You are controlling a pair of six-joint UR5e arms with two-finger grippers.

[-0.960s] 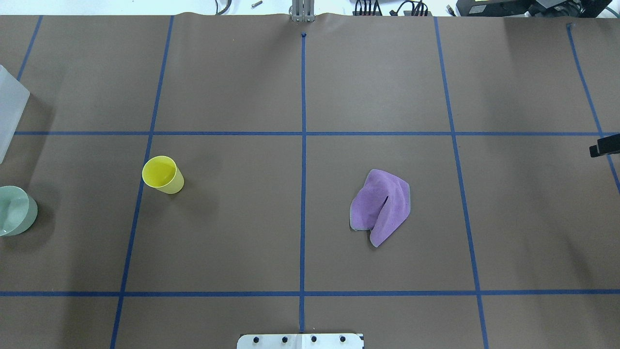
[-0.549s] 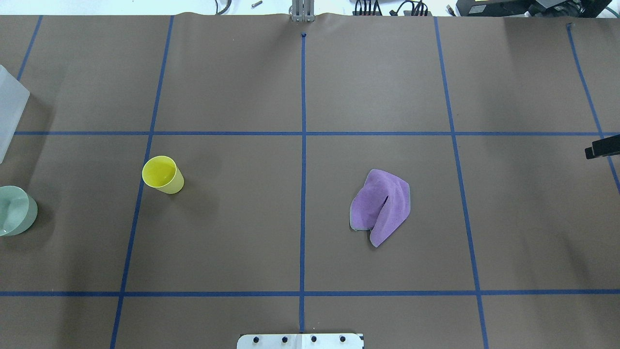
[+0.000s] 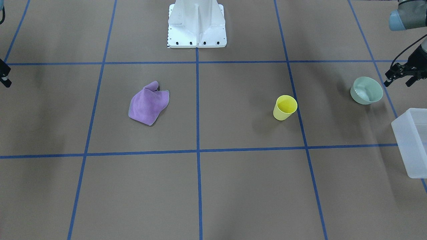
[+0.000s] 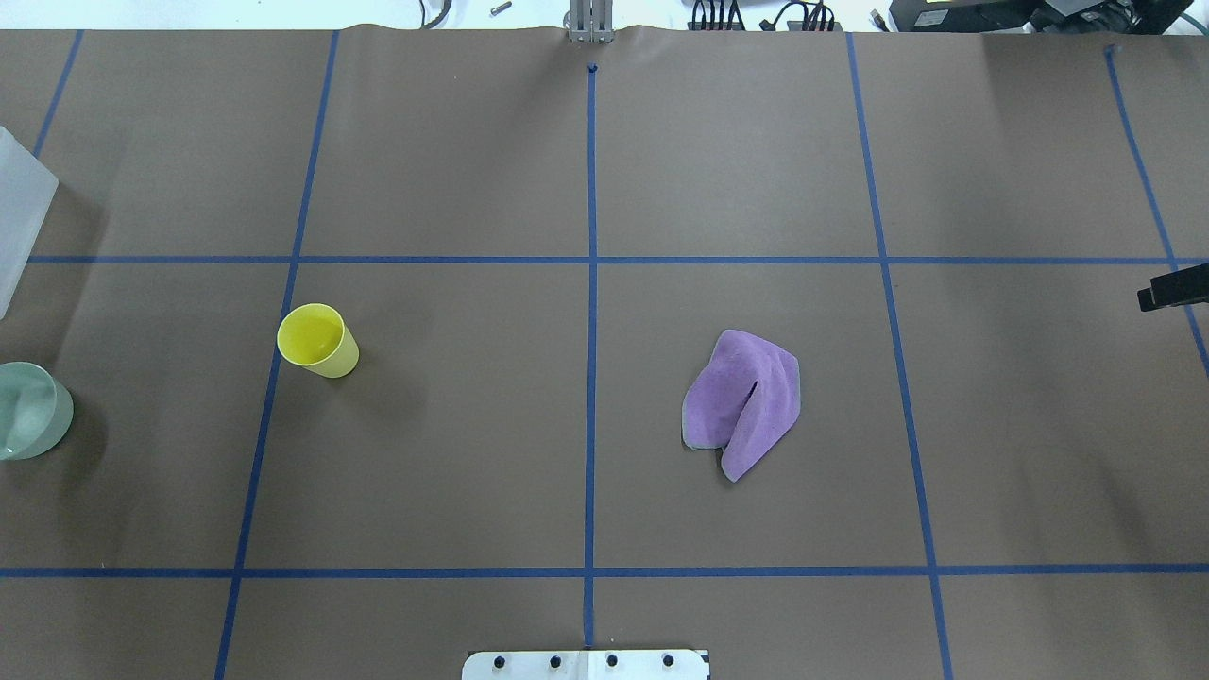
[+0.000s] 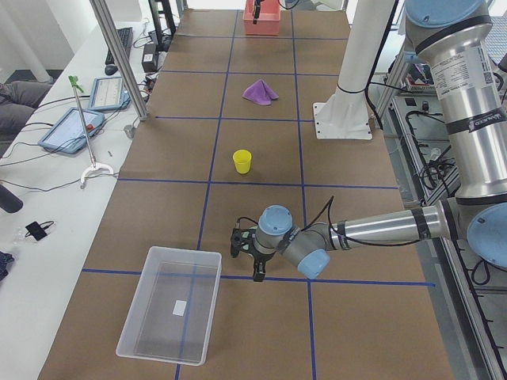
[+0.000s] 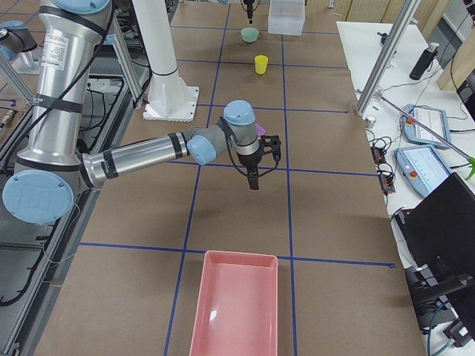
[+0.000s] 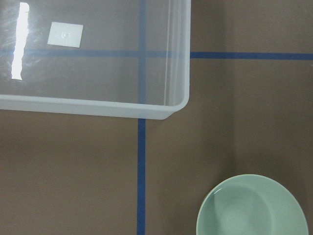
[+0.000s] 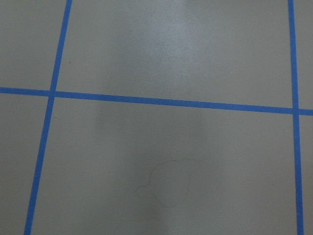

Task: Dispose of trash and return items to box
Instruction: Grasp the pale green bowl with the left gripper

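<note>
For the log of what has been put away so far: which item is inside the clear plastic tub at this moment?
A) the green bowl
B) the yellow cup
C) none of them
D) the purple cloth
C: the tub holds none of them. The cup, the bowl and the cloth all sit outside it.

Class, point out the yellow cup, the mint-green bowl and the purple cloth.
yellow cup (image 3: 285, 106): front-facing view, its interior.
mint-green bowl (image 3: 366, 90): front-facing view, its interior.
purple cloth (image 4: 737, 406): overhead view, middle of the fabric.
</note>
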